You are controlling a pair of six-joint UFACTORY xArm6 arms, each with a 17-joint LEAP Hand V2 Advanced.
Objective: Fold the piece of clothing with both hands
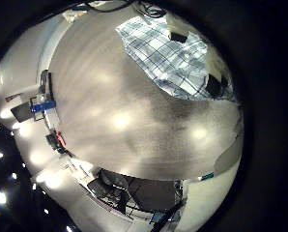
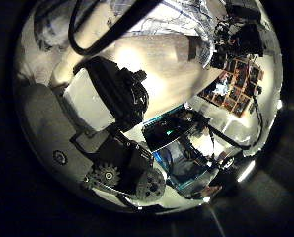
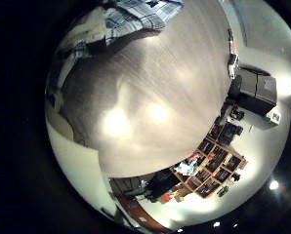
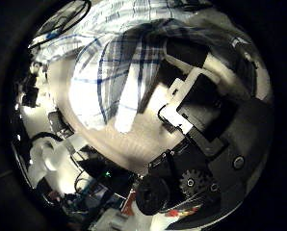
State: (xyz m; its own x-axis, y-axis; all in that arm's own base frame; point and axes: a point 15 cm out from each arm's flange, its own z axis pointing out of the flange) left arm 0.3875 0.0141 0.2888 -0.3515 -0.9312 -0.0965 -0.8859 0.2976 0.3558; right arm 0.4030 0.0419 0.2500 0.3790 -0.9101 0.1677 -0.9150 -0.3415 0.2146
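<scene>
Bright overhead lamps throw round glare spots on the wooden table (image 1: 134,116) beneath both palms and wash pale the plaid shirt (image 4: 124,67) close under the right hand (image 4: 206,125), while every view bends and darkens toward its rim.

i see a wood-grain counter (image 3: 155,88) catching bright ceiling-light glare. beyond its edge stands a dark shelving unit (image 3: 216,156), cluttered. a pale floor (image 3: 268,146) surrounds it.

Wooden table (image 3: 155,97); cluttered shelving (image 3: 216,161) beyond.
</scene>
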